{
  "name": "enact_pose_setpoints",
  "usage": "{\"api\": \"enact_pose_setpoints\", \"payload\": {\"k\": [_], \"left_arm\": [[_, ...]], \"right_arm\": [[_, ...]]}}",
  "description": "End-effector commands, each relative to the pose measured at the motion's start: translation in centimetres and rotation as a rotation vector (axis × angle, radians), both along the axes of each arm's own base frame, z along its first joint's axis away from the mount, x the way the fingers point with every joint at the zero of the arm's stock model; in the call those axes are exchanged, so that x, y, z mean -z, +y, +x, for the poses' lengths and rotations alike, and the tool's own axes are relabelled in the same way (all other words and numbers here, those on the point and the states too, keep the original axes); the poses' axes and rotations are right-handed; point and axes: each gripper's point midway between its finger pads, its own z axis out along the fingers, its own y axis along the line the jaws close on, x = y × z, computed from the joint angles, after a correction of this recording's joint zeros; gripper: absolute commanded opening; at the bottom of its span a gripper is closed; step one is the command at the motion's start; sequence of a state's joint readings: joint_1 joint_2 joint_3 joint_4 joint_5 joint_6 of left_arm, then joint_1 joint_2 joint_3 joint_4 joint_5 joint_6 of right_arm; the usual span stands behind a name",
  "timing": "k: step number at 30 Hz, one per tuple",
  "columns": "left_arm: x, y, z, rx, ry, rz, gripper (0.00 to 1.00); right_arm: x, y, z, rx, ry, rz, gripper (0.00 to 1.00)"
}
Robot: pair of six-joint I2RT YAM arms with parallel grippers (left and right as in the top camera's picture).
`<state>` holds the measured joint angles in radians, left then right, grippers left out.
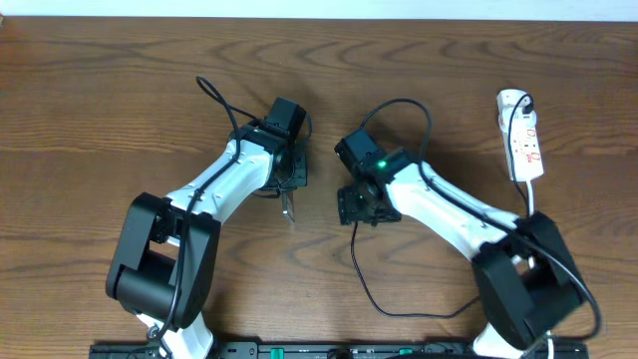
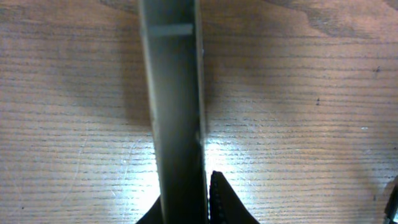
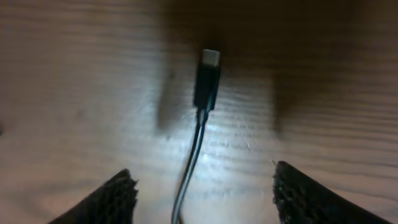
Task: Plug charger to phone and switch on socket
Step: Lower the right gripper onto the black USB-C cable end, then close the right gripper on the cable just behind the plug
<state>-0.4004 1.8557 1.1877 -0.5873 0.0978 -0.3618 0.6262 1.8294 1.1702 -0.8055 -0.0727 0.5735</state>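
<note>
Jaws, left wrist view: left gripper [image 2: 183,205] is clamped on the phone [image 2: 174,93]. It is held on edge, thin side to the camera, above the table [image 2: 311,112]. One ribbed finger [image 2: 217,199] shows beside it. No port is visible here.

Right wrist view: right gripper [image 3: 204,177] is spread wide and grips nothing. The charger [image 3: 198,143] lies on the wood with its cable running between the fingers. Its connector tip [image 3: 209,74] sits ahead of them, metal end pointing away.

The step in hand looks like grabbing the connector. To do it well, advance until the pads flank the stiff black body just behind the metal, not the limp cable. Close squarely so the tip stays straight for insertion. Hold the phone steady meanwhile.

Overhead view: both grippers sit near each other mid-table, the cable looping back toward the right arm's base. The socket [image 1: 522,140] lies well apart at the far right edge with a black plug in it. Only this view shows the socket and the layout. It hides the jaw gaps and the connector, and the phone is barely a sliver. I cannot tell whether the plug is fully seated.
</note>
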Motion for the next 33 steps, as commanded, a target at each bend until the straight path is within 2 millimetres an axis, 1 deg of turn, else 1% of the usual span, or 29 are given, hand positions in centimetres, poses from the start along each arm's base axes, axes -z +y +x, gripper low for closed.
{"api": "enact_pose_setpoints", "payload": {"k": [1,4,7,10,16,20,21,22,24,25,27,31,32,33], "left_arm": [[0.0,0.2,0.3,-0.003,-0.004,0.016,0.13],[0.0,0.3,0.3,-0.003,-0.004,0.017,0.13],[0.0,0.2,0.3,-0.003,-0.004,0.016,0.12],[0.0,0.2,0.3,-0.003,-0.004,0.016,0.13],[0.0,0.3,0.3,-0.003,-0.004,0.016,0.12],[0.0,0.3,0.3,-0.003,-0.004,0.016,0.13],[0.0,0.2,0.3,-0.003,-0.005,0.016,0.13],[0.0,0.3,0.3,-0.003,-0.004,0.016,0.12],[0.0,0.3,0.3,-0.003,-0.003,0.017,0.12],[0.0,0.3,0.3,-0.003,-0.003,0.017,0.13],[0.0,0.3,0.3,-0.003,-0.004,0.017,0.13],[0.0,0.3,0.3,-0.003,-0.004,0.016,0.13],[0.0,0.2,0.3,-0.003,-0.005,0.016,0.13],[0.0,0.2,0.3,-0.004,-0.007,0.015,0.13]], "right_arm": [[1.8,-0.1,0.1,0.083,0.029,-0.030,0.62],[2.8,-0.1,0.2,0.099,0.039,-0.037,0.48],[3.1,-0.2,0.2,0.151,0.050,-0.045,0.42],[3.2,-0.5,0.4,0.182,0.038,-0.064,0.31],[3.2,-0.9,0.3,0.183,0.037,-0.085,0.22],[3.2,-0.9,0.3,0.186,0.038,-0.085,0.20],[3.2,-1.1,0.3,0.189,0.034,-0.094,0.15],[3.2,-1.5,0.4,0.191,0.026,-0.113,0.12],[3.1,-2.9,0.8,0.205,0.002,-0.169,0.07],[3.0,-3.8,1.1,0.218,-0.008,-0.198,0.06],[2.9,-5.4,1.7,0.245,-0.019,-0.236,0.01],[2.9,-8.1,3.2,0.238,-0.020,-0.244,0.01],[2.9,-9.3,4.0,0.234,-0.021,-0.240,0.01],[2.9,-9.8,4.4,0.227,-0.022,-0.236,0.01]]}}
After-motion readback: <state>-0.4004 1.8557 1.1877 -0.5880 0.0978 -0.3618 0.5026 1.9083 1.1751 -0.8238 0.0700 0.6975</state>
